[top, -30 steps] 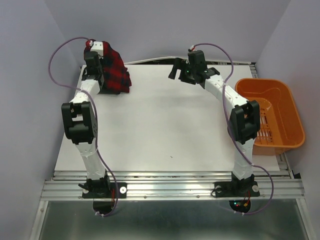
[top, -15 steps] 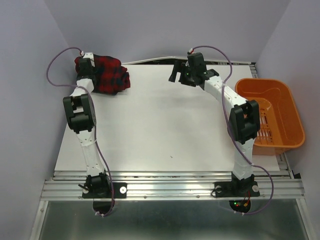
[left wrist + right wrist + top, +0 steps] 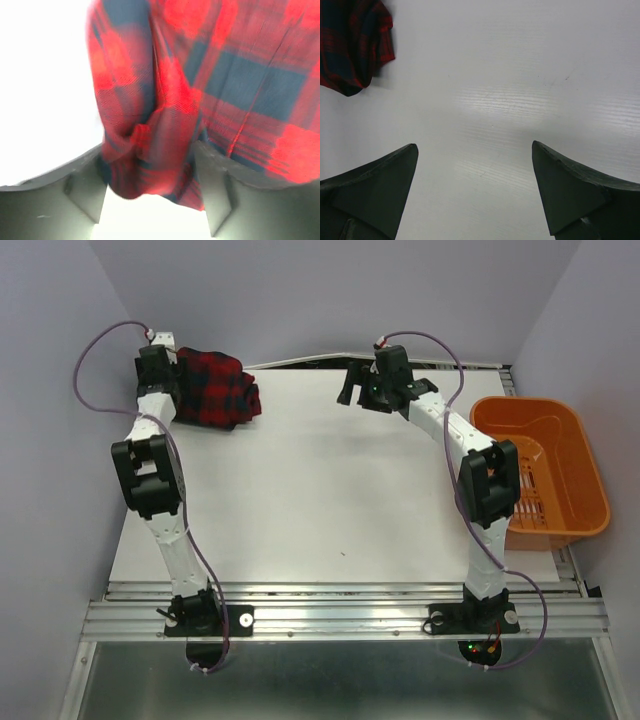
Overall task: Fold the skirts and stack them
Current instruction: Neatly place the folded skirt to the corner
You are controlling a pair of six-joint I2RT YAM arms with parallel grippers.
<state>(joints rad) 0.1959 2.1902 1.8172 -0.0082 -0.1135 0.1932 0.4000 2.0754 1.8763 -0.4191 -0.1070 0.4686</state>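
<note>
A red-and-black plaid skirt (image 3: 215, 390) lies bunched at the far left corner of the white table (image 3: 330, 480). My left gripper (image 3: 168, 375) is at the skirt's left edge. In the left wrist view the plaid skirt (image 3: 210, 75) fills the middle and right of the frame, and a loose fold of it sits between the spread fingers of the left gripper (image 3: 150, 162), which is open. My right gripper (image 3: 350, 382) hovers at the far middle of the table, wide open and empty. The right wrist view has the right gripper (image 3: 475, 150) over bare table, with a corner of the skirt (image 3: 350, 45) at top left.
An orange plastic basket (image 3: 592, 495) stands over the table's right edge, beside the right arm. Purple walls close in on the left, the back and the right. A metal rail runs along the near edge by the arm bases.
The left arm has swung down and to the left, setting the plaid skirt on the table's far left corner. Its jaws have widened around the cloth. The right arm has barely moved.
</note>
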